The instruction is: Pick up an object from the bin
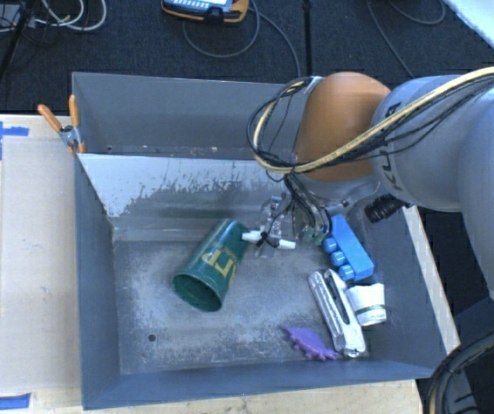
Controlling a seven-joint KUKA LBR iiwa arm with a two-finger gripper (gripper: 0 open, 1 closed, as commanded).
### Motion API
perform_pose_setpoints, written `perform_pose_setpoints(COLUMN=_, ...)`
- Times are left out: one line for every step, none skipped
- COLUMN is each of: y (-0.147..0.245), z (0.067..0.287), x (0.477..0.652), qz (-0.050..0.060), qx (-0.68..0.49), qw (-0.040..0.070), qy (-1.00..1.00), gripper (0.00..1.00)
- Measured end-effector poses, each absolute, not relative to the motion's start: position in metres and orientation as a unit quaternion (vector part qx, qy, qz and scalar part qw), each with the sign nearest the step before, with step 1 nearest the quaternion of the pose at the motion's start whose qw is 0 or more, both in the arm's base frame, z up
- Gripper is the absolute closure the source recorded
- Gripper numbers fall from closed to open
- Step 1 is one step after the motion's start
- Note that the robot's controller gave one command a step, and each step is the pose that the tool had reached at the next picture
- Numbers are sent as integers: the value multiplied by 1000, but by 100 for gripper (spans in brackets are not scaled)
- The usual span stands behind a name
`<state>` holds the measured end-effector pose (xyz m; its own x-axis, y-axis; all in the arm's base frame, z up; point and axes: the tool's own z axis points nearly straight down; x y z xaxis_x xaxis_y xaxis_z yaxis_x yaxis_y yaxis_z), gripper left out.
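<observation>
A dark green cup [209, 266] with a yellow logo lies on its side in the middle of the bin, its mouth toward the front left. My gripper [270, 238] hangs just right of the cup's base, with white fingertips close beside it. Nothing shows between the fingers. A blue block-like object [348, 248] lies just to the right of the gripper, against the bin's right wall.
A silver and white tool [343, 309] lies at the front right, with a small purple toy [309, 342] just left of its front end. The arm with its orange cover and cables hangs over the bin's back right.
</observation>
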<state>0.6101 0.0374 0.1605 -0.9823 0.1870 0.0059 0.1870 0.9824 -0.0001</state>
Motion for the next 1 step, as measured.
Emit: perform_pose_setpoints(y=33, z=219, x=605, qz=0, qx=-103, qw=6, qy=-995, gripper=100)
